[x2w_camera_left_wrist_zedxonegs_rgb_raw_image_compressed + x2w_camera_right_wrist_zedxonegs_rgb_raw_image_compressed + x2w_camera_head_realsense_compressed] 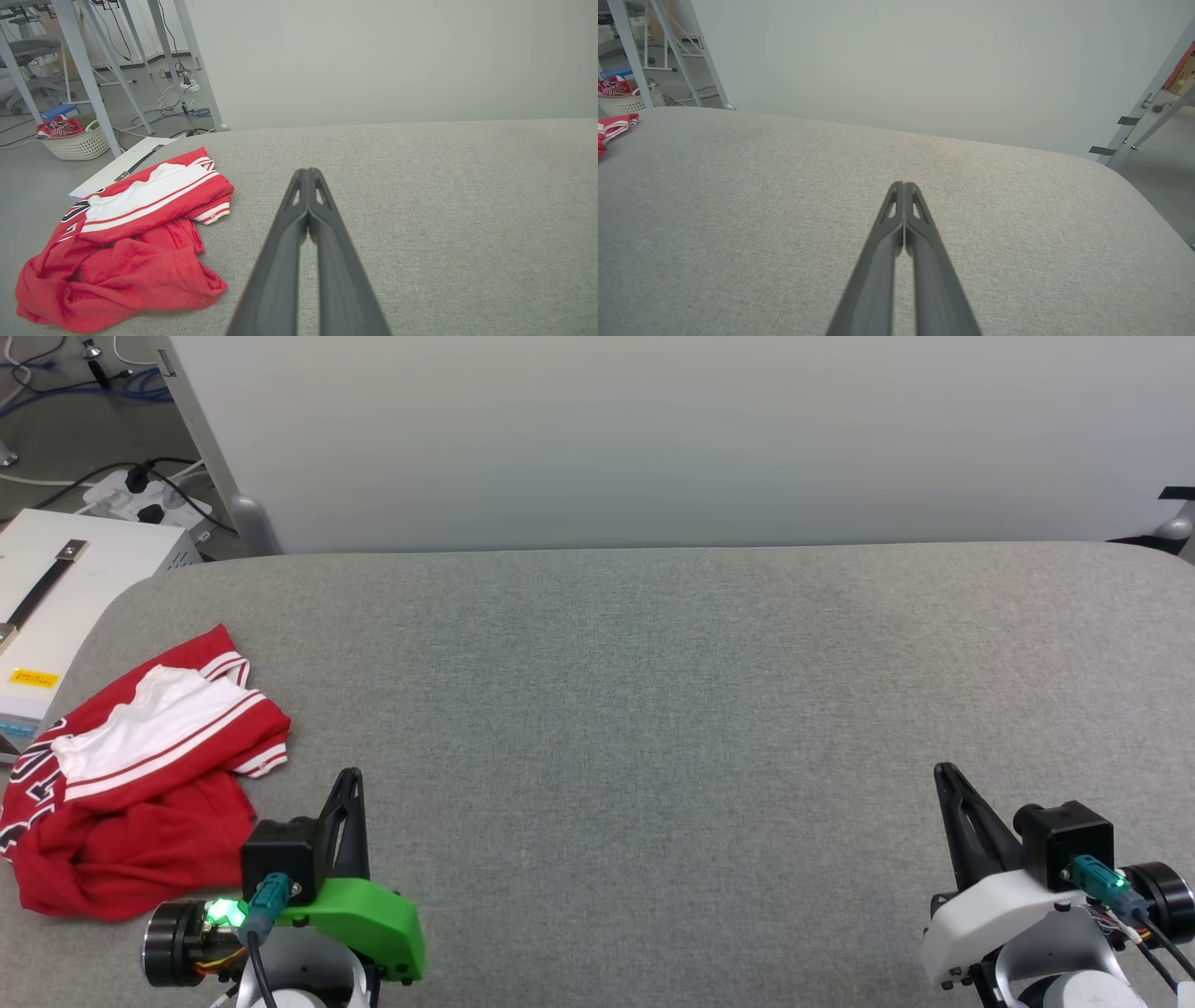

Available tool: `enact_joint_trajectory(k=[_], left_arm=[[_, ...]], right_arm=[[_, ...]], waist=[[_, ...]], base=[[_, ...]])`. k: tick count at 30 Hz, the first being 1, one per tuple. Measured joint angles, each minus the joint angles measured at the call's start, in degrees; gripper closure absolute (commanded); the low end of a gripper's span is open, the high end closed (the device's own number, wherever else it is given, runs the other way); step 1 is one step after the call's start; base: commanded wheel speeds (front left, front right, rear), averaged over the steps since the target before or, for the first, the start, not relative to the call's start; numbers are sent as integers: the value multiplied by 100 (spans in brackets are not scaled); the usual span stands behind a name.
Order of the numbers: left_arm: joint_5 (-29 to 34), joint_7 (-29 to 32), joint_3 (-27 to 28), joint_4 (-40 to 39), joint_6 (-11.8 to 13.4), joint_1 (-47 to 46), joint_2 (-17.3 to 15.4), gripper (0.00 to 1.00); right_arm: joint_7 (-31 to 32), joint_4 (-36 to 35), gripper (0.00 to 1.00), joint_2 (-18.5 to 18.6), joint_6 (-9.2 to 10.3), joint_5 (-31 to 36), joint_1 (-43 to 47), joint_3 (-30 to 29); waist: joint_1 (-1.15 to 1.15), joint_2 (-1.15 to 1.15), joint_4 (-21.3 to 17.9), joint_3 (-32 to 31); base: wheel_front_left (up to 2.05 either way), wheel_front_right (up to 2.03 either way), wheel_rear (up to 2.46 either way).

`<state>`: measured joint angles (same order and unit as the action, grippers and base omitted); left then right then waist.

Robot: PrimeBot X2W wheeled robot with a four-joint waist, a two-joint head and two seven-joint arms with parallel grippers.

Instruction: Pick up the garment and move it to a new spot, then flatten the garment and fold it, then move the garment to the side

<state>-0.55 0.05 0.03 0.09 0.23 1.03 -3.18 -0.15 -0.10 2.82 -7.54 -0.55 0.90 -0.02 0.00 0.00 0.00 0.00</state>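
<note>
One red jersey T-shirt is lying crumpled at the near left corner of the grey table, its heap running roughly from near to far. The left gripper is sitting just beside it, with the shirt off to that gripper's left, while the right gripper is hanging well apart. Two grippers, both with jaws pressed together and holding nothing.

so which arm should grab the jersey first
Left. The crumpled red jersey lies at the left end of the grey table, right beside the left gripper, while the right gripper sits far across. The left gripper is shut, so it likely must open first.
</note>
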Motion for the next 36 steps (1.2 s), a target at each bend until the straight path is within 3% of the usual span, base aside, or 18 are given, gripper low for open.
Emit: enact_joint_trajectory(k=[36], left_arm=[[-2,0,-1,0,1,2,-1,100]], right_arm=[[0,0,100,0,0,-2,2,0]], waist=[[0,0,0,0]], base=[[0,0,0]])
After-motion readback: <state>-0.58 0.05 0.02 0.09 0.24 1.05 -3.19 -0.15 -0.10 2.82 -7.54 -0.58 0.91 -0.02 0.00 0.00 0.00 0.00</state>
